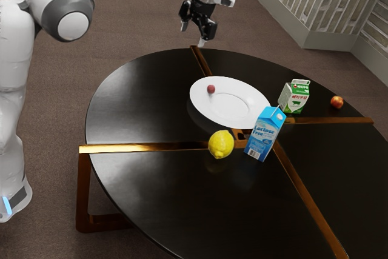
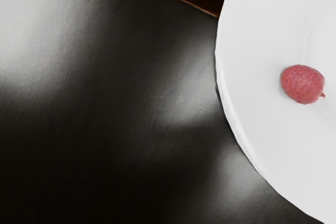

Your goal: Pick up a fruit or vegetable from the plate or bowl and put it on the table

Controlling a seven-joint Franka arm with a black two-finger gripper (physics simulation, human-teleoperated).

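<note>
Exterior view: black table (image 1: pixel 136 101), brown floor (image 1: pixel 133 28)

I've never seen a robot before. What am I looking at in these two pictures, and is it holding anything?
The white machine is a robot arm; its black gripper works like a hand. The exterior view comes from a camera beside the arm, the wrist view from one on its hand, looking at the plate's edge.

On the dark round table is a white plate with one small reddish fruit on it. Around it stand a lemon, a blue carton, a green-and-white carton and a red-and-yellow fruit. The gripper's two fingers are apart, with nothing between them, so nothing is held.
</note>
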